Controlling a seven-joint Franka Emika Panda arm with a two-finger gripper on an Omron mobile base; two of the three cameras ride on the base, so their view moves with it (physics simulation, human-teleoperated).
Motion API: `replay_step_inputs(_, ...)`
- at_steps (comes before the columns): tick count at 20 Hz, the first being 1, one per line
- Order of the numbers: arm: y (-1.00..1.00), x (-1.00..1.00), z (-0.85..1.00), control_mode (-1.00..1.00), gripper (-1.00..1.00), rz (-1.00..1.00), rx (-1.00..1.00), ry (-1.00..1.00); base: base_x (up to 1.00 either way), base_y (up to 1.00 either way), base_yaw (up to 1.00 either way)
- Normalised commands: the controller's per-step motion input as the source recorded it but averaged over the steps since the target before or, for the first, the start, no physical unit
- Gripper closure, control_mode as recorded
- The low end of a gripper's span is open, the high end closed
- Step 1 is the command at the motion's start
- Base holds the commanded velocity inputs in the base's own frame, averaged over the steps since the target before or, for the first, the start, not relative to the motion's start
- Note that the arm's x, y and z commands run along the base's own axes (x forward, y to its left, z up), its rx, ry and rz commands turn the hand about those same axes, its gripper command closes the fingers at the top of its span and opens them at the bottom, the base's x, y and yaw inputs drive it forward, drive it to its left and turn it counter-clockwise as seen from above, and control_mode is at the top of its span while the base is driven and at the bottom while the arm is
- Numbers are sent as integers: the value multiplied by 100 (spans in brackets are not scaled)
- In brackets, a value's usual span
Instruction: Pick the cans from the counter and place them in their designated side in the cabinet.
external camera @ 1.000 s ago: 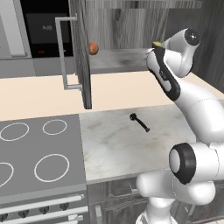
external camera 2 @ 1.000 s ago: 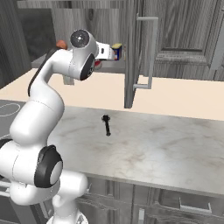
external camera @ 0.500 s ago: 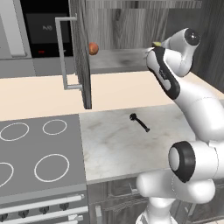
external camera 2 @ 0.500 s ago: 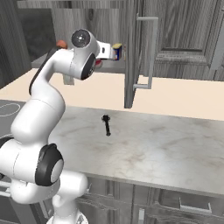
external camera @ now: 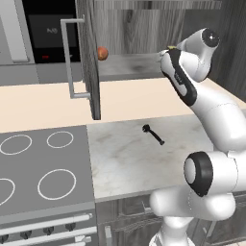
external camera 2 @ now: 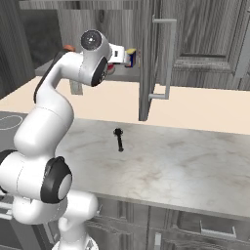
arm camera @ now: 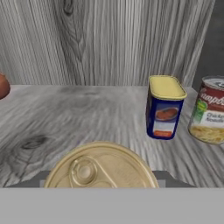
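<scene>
Cans: three. Blue can (arm camera: 164, 107), red-and-white can (arm camera: 209, 110), both on the cabinet shelf (arm camera: 78, 111); gold-lidded can in the gripper. Orange ball (external camera: 102, 53): one. Black utensil (external camera: 153, 134) on tabletop (external camera: 139, 163): one. Stovetop rings (external camera: 56, 183): four.

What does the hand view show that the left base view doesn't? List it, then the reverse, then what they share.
Hand view: the gold-lidded can close at the bottom, with the dark blue can and a red-and-white can upright on the grey shelf.
Left base view: the counter, the black utensil lying on it, the stovetop and the open cabinet door.
Both: the orange ball and the shelf.
</scene>
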Motion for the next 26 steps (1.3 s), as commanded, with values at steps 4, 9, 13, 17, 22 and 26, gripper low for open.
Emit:
replay_step_inputs(4, 0, 12, -2, -100, 100, 0, 0, 0, 0, 0, 0)
replay_step_inputs(9, 0, 11, -6, -100, 100, 0, 0, 0, 0, 0, 0)
replay_step_inputs(13, 0, 12, -6, -100, 100, 0, 0, 0, 0, 0, 0)
replay_step_inputs(17, 0, 12, -7, -100, 100, 0, 0, 0, 0, 0, 0)
replay_step_inputs(22, 0, 13, -9, -100, 100, 0, 0, 0, 0, 0, 0)
replay_step_inputs(26, 0, 16, -12, -100, 100, 0, 0, 0, 0, 0, 0)
